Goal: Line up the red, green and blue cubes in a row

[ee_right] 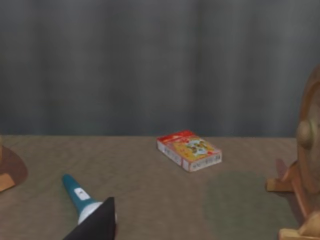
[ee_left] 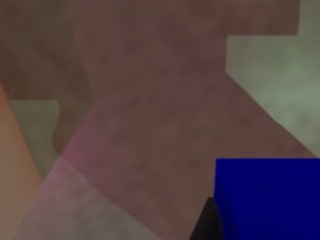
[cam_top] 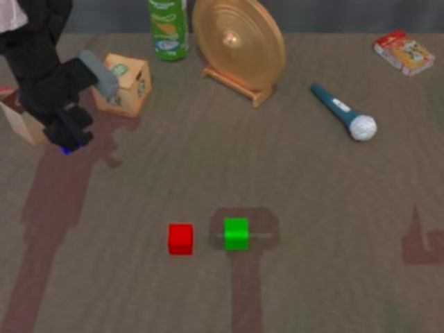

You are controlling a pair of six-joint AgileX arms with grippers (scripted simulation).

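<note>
Blue shows only as a sliver under my left gripper [cam_top: 68, 136] at the table's left; the blue cube [ee_left: 267, 199] fills the lower-right corner of its wrist view, probably gripped, though I cannot tell. The red cube [cam_top: 180, 238] and green cube [cam_top: 236, 234] already sit side by side mid-table. Next: carry blue beside green. My right arm is out of the top view.

Even, soft light is falling from above on the brown woven-textured table [cam_top: 312, 208], with dark reddish arm shadows lying along its left edge and centre. The left wrist view is showing mostly shadow, hard-edged and angular, and everything is looking slightly blurred.
</note>
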